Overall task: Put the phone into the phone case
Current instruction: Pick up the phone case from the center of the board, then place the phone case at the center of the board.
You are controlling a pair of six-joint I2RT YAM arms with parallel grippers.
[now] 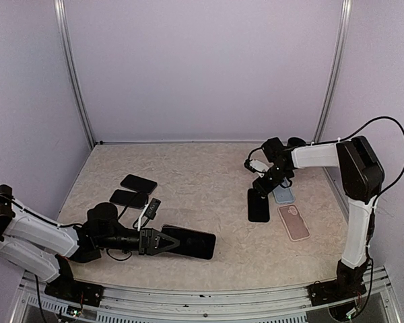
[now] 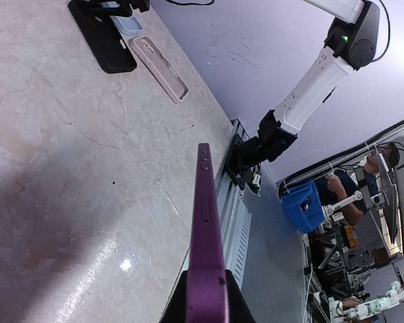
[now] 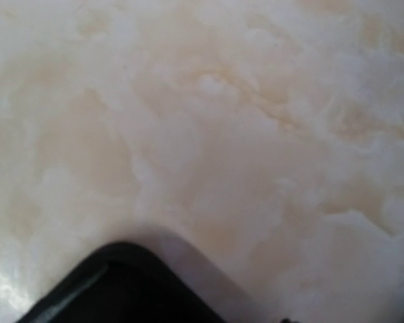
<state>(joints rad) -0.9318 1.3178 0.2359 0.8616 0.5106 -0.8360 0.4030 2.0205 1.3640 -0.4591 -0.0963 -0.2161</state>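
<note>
My left gripper [image 1: 163, 241] is shut on the near end of a dark purple phone [image 1: 190, 243], held low over the table at the front. In the left wrist view the phone [image 2: 205, 222] shows edge-on between the jaws of the left gripper [image 2: 206, 299]. A black phone case [image 1: 258, 205] lies at the right, with a light blue case [image 1: 283, 195] and a pink case [image 1: 293, 222] beside it. My right gripper [image 1: 261, 183] hovers at the black case's far end. Its wrist view is blurred and shows only a black rounded corner [image 3: 121, 289] on the table; its fingers are hidden.
Two more dark phones [image 1: 138, 183] [image 1: 128, 198] lie at the left. The metal rail [image 1: 209, 295] runs along the table's front edge. Walls close in the back and sides.
</note>
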